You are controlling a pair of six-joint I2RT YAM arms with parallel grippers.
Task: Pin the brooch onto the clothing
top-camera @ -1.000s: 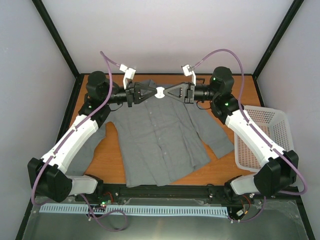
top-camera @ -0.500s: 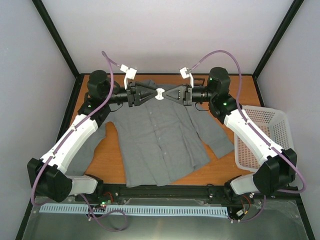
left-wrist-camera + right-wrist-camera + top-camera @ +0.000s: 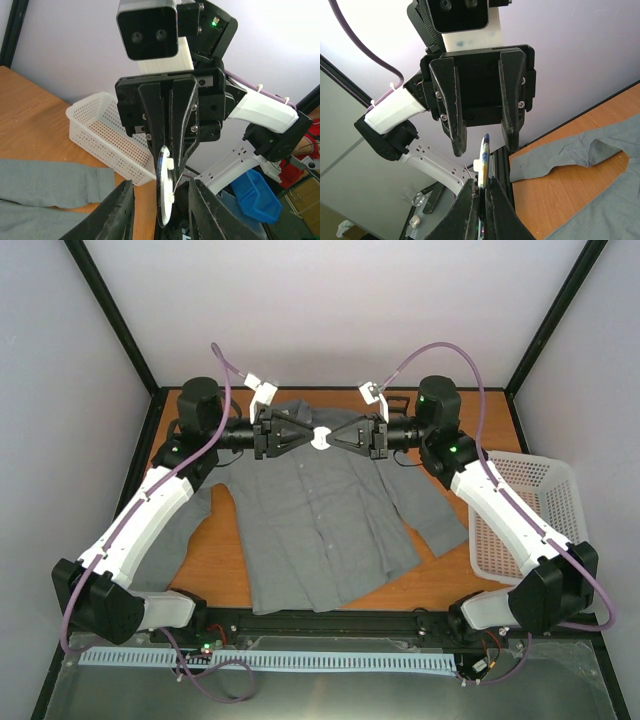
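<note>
Left claw (image 3: 160, 192) now apart; brooch (image 3: 483, 157) edge-on, white-backed.

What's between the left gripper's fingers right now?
The brooch, edge-on, pinched by the shut right gripper. The left gripper has its fingers open either side of it, gaps showing. Clearest in the left wrist view.

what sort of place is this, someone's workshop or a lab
Most likely a robotics lab test cell: the left arm and right arm are bolted at the edge of a wooden table, plain pale walls on a black frame box it in, and a grey shirt lies spread.
</note>
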